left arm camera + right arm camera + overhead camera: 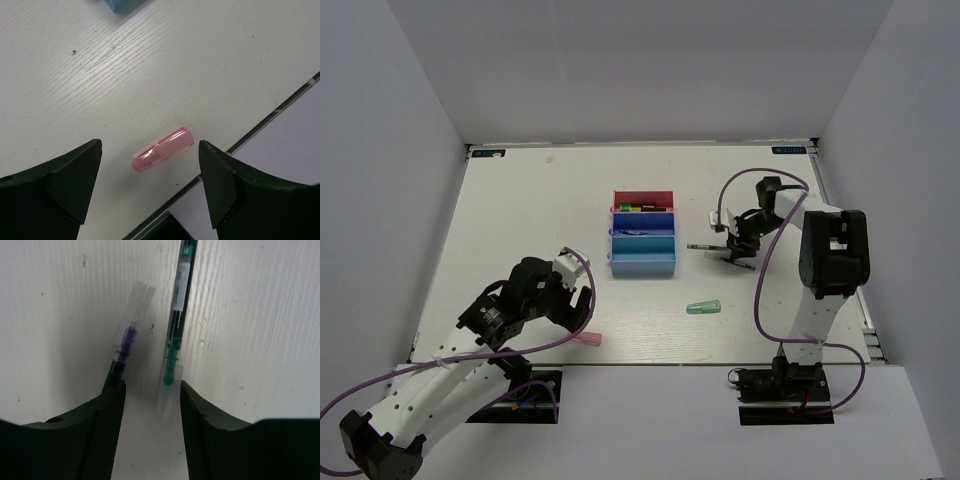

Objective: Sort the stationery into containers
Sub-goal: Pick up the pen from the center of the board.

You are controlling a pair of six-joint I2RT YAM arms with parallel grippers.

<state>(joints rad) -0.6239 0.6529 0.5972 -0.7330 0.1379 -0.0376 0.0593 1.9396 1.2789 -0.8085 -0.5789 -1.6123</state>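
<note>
The containers stand mid-table in a row: magenta-red tray (642,198), dark blue tray (642,222), light blue tray (642,256). A pink capsule (163,149) lies flat on the table close to the near edge (590,340). My left gripper (150,146) hovers over it, open, with one finger on each side and neither touching. Right of the trays lie two thin pens, one with purple ink (127,342) and one with green ink (177,315). My right gripper (152,387) is open; the green pen's clear end sits between its fingers, and the purple pen runs under the left one.
A mint-green capsule (703,307) lies loose between the two arms. Highlighters show in the red tray and a pen in the dark blue one. The table's near edge strip (260,122) runs just beside the pink capsule. White walls enclose the table.
</note>
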